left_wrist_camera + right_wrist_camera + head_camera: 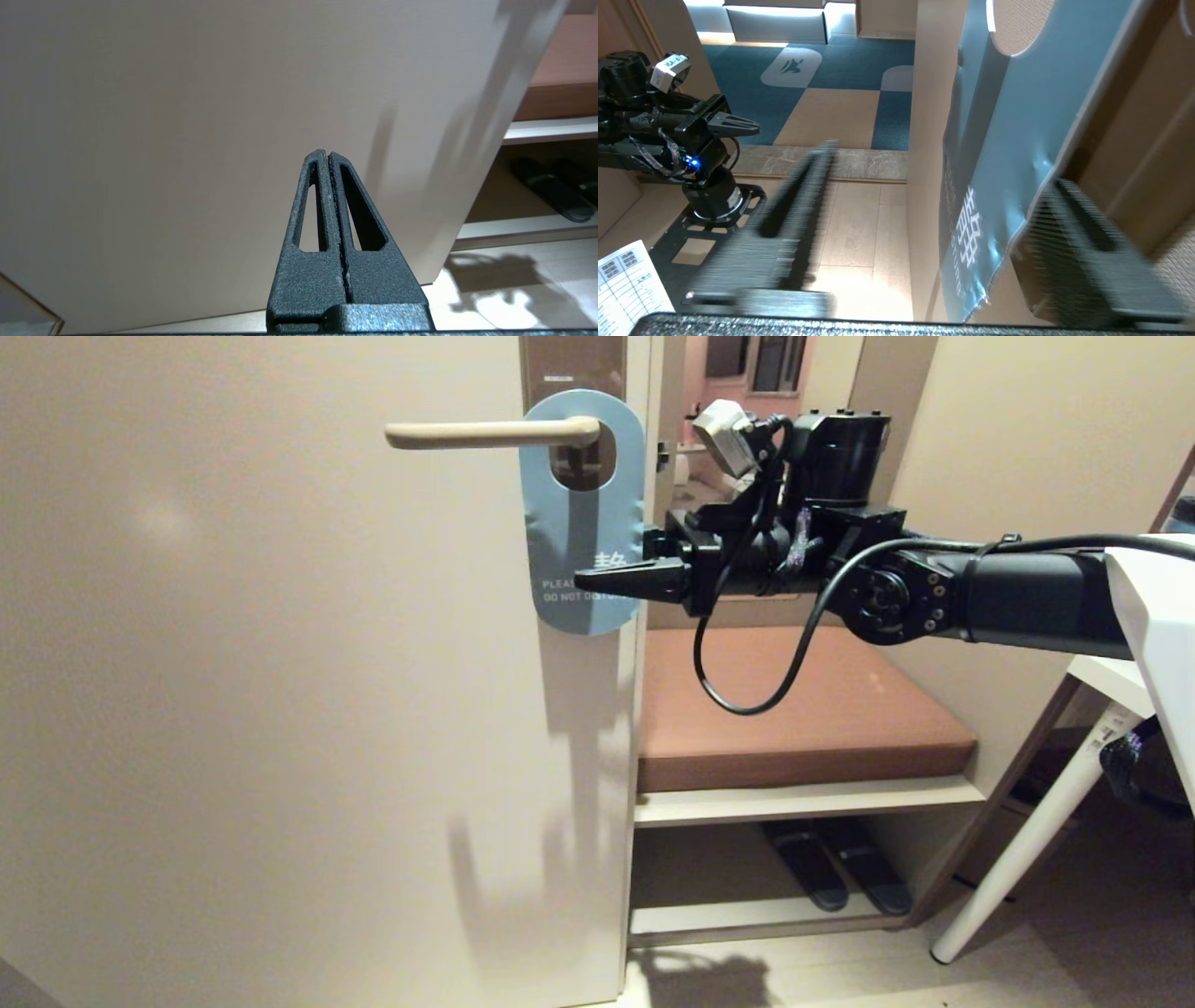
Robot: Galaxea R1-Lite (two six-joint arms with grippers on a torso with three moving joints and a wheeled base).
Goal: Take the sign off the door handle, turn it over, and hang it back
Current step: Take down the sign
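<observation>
one sign [581, 537], one handle [492, 433]

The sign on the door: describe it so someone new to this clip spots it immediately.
On the big cream door, find the beige door handle near its right edge. The sign hangs there by its round hole: a blue-grey, round-ended card reading DO NOT DISTURB. The right gripper straddles its right edge.
</observation>
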